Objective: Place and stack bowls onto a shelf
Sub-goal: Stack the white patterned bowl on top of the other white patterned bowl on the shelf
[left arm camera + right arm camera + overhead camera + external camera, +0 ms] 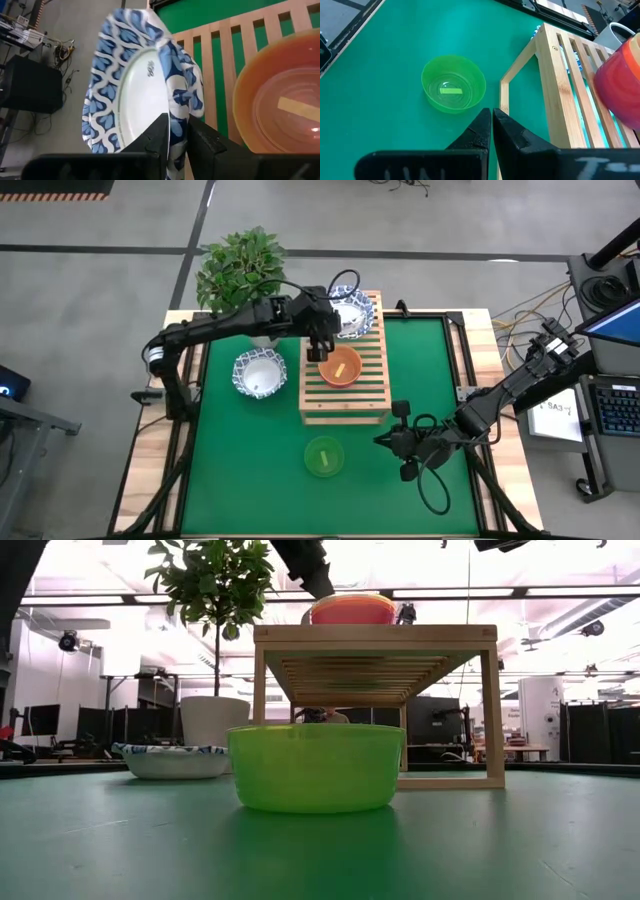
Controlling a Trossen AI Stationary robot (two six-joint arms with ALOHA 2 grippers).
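My left gripper (325, 336) reaches over the far end of the wooden slatted shelf (372, 395) and is shut on a white bowl with a blue-patterned rim (352, 313). An orange-red bowl (338, 367) sits on the shelf's slats just nearer than it. A second blue-patterned bowl (260, 373) rests on the green mat left of the shelf. A green bowl (324, 456) stands upright on the mat near the shelf's near end. My right gripper (385, 441) is shut, right of the green bowl (453, 90), touching nothing. My left gripper (177, 132) pinches the patterned bowl's rim (178, 102), one finger inside the bowl and one outside. The bowl is roughly upright over the shelf's far end. Whether its lower side touches the slats I cannot tell.
A potted plant (240, 268) stands at the table's far-left corner, just behind the left arm. The shelf top (375, 635) stands raised on legs above the mat. Open green mat (430, 370) lies right of the shelf and along the near edge.
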